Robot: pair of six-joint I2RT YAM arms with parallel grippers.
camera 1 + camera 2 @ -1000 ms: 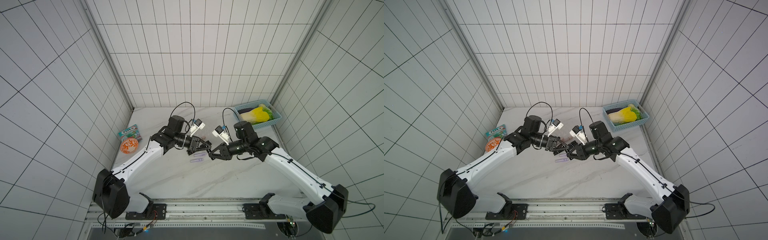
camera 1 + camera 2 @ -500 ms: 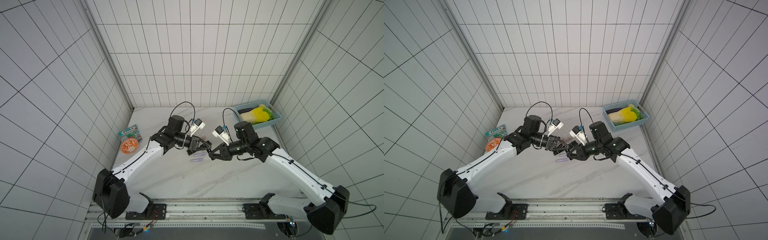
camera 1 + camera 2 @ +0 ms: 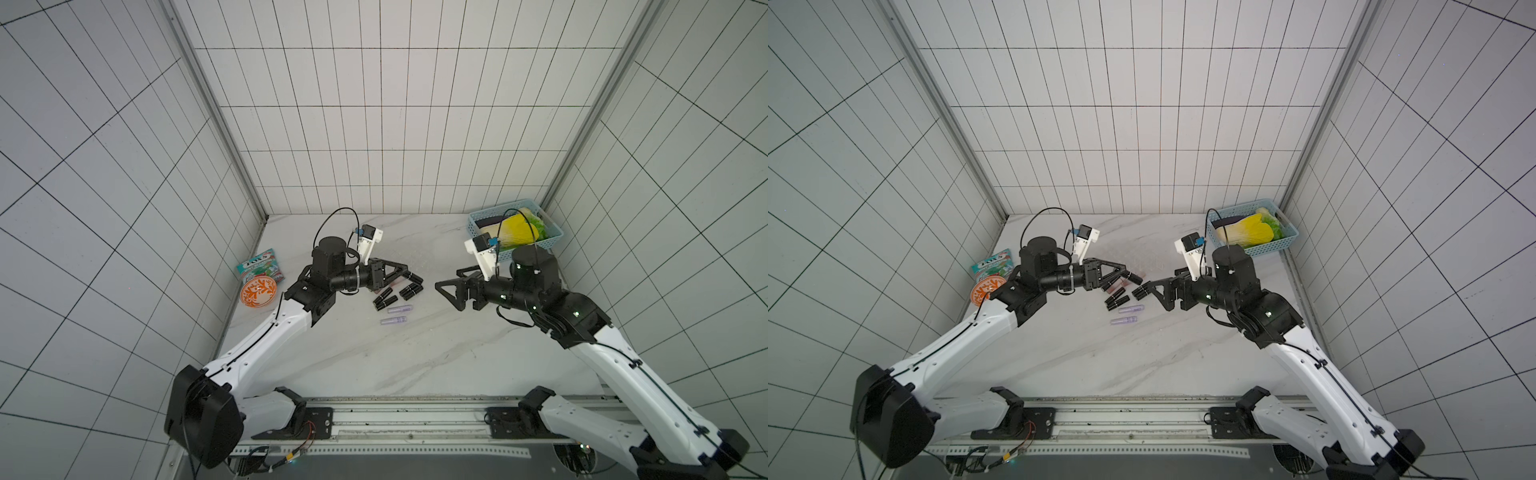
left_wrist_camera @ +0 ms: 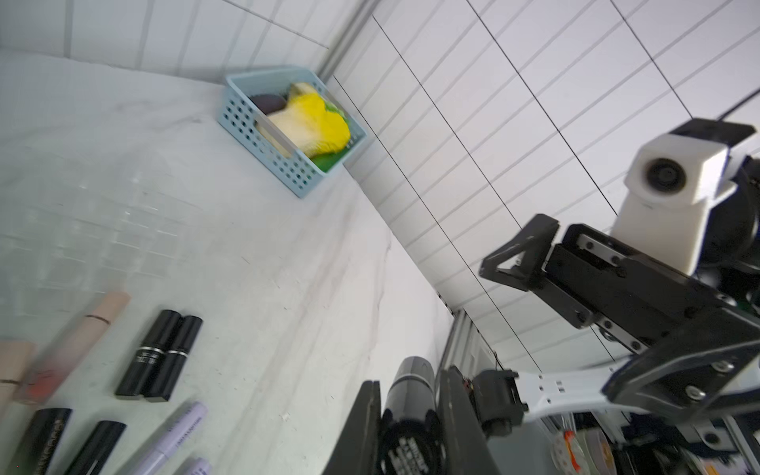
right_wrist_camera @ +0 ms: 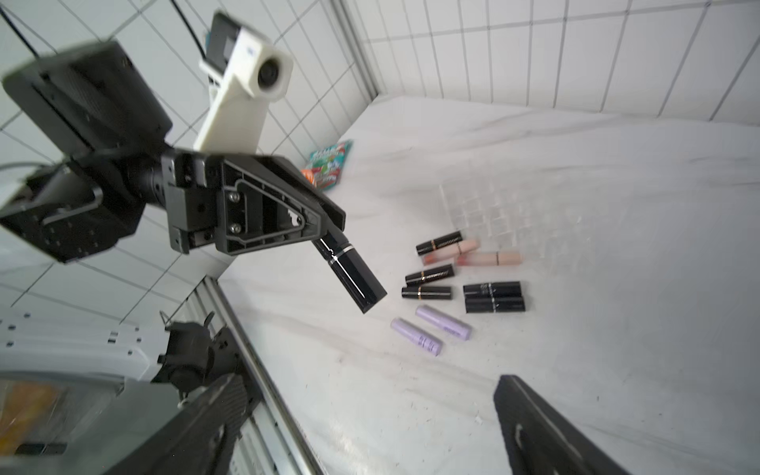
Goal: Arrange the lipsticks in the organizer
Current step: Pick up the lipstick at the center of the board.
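Left gripper point(image 3: 1120, 272) is clamped on a black lipstick point(image 5: 353, 279) poking out slantwise, and the organizer point(image 3: 1148, 262) sits just upper-right of its tip in a top view.

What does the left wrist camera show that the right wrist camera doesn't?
Only the left wrist view shows the light-blue basket and the right arm's wrist camera. Only the right wrist view shows the colourful packet near the wall. Both show the left gripper shut on a black lipstick, the clear organizer, and the lilac tubes lying loose.
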